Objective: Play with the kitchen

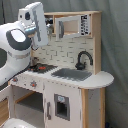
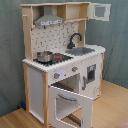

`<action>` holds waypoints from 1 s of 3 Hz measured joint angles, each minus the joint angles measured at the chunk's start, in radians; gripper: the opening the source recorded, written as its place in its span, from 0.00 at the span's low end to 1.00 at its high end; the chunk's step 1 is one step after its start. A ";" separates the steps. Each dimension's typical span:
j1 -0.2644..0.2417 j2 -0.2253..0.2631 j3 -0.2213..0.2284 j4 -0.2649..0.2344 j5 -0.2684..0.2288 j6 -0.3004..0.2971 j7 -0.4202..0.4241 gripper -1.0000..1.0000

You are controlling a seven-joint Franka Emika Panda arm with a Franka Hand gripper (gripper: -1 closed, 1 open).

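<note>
Second exterior view: kitchen [image 2: 65,60] stands alone, oven door [image 2: 70,104] open.

First exterior view: set close beside the arm [image 1: 17,45], about counter height, facing the kitchen [image 1: 75,75] from its sink end; the white arm fills the first exterior view's left, the faucet [image 1: 83,59] sits near centre. Second exterior view: further back, slightly raised, facing the kitchen [image 2: 65,65] from its stove end, whole unit in frame from hood [image 2: 49,20] to floor, open oven door [image 2: 70,105] nearest the lens. Both exterior views share the counter, sink, faucet [image 2: 75,39], stove and tiled back panel
</note>
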 joint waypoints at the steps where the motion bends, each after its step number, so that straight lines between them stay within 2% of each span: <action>1: -0.040 0.035 -0.048 0.009 0.000 0.068 -0.031 0.00; 2: -0.071 0.058 -0.116 0.006 0.000 0.125 -0.068 0.00; 3: -0.086 0.147 -0.139 0.007 -0.001 0.175 -0.074 0.00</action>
